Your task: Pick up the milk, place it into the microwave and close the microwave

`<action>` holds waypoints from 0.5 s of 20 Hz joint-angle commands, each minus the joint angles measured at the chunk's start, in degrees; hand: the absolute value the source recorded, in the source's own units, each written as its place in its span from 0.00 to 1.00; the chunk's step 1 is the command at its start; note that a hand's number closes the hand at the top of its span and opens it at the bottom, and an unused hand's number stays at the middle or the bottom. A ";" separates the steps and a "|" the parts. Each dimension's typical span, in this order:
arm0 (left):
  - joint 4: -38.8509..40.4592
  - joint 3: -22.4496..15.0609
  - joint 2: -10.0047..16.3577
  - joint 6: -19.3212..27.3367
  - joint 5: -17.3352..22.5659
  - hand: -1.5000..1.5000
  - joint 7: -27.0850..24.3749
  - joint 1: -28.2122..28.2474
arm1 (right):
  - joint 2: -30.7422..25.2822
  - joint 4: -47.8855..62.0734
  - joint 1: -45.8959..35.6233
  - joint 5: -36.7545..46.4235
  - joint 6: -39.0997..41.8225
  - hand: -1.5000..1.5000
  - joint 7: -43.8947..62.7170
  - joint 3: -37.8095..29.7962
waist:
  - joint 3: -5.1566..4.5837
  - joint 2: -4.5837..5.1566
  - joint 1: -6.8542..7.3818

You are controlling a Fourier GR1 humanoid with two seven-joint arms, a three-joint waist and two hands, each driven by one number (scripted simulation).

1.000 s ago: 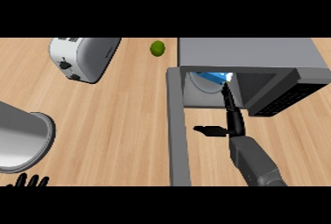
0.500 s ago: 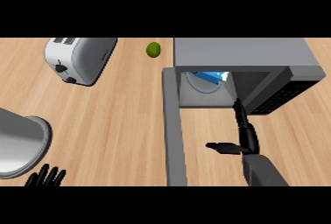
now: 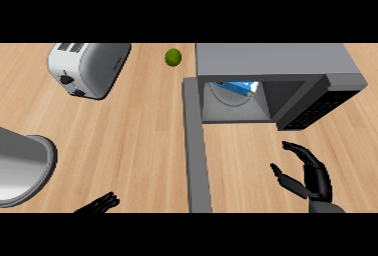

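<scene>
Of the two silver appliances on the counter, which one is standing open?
The microwave at upper right: its door is swung out toward the robot, showing the milk inside. The toaster at upper left has no door.

Blue-white milk [image 3: 240, 88] lying inside grey microwave [image 3: 273, 62]; microwave door [image 3: 196, 150] wide open
</scene>
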 commanded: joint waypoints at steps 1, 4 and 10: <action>1.22 -4.57 -1.07 1.92 -6.67 1.00 2.61 -5.75 | -2.68 -6.13 5.48 -2.22 4.07 0.00 1.76 -0.55 | 0.01 0.10 0.03; 8.81 -7.81 -3.03 4.58 -14.49 1.00 -3.61 -8.00 | -4.99 -10.92 9.88 -5.61 6.92 0.00 3.42 -2.53 | -0.04 0.04 -0.11; 10.75 -12.57 -3.90 13.87 -12.50 1.00 1.96 -14.08 | -9.25 -12.38 13.89 -9.99 12.76 0.00 1.38 -6.69 | 0.06 0.26 0.57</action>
